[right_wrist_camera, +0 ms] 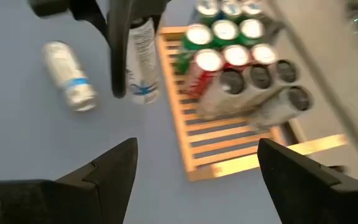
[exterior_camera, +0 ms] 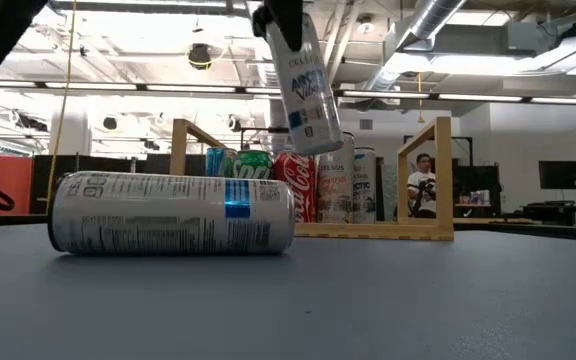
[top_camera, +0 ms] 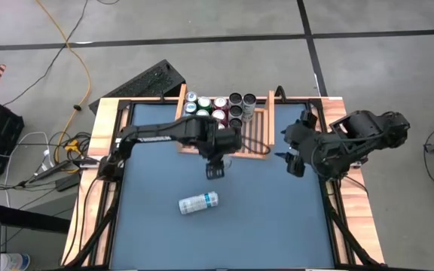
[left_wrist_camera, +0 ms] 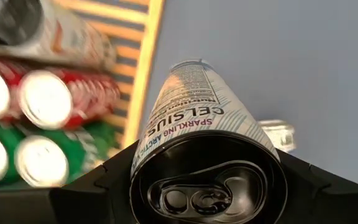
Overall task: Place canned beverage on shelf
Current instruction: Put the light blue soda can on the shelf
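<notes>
Gripping a slim white can [exterior_camera: 306, 85] off the mat, left gripper [top_camera: 215, 167] near the shelf [top_camera: 256, 144] front edge; label legible in left wrist view. Lying well apart on open mat, second can [top_camera: 199, 202]. Waiting right of shelf, right gripper [top_camera: 295, 160], fingers spread wide, empty.

A black keyboard [top_camera: 143, 81] and yellow cable [top_camera: 72, 56] lie on the floor; a person [exterior_camera: 423, 185] sits beyond the table.

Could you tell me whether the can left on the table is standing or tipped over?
Tipped over: the white can lies on its side on the blue table.
</notes>
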